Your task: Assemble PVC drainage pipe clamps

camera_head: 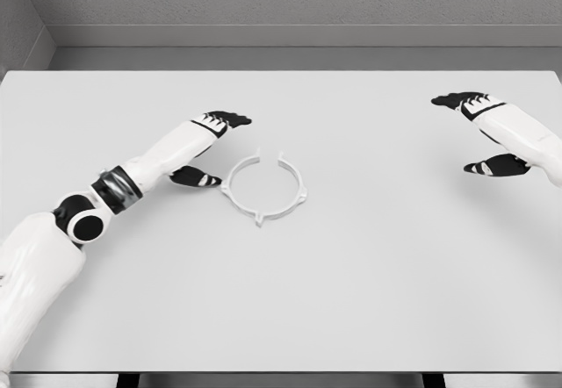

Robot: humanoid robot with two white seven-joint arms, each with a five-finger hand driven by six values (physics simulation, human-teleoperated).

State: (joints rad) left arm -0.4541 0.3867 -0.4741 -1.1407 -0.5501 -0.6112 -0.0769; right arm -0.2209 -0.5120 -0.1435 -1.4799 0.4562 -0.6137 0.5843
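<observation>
While the white pipe clamp [263, 188] lies flat on the white table [351, 300], a little left of the table's middle, neither hand has hold of it. The clamp is a thin open ring with a gap at its far side and small tabs standing out from its rim, one at the near edge and one at the right. The left hand [209, 147] sits just to the left of the clamp, its arm coming in from the lower left with a black band and a round joint well back from the ring. Its dark fingers [230, 119] are stretched out past the clamp's far-left side, and the thumb [195, 177] points toward the ring's left rim, very near it; whether the thumb tip touches the rim is hard to tell from this angle. The hand is spread and grasps nothing. The right hand [485, 133] is well apart from the clamp, far to its right near the table's edge. Its fingers [457, 100] are also extended and its thumb [496, 167] hangs apart below them, with nothing held.
</observation>
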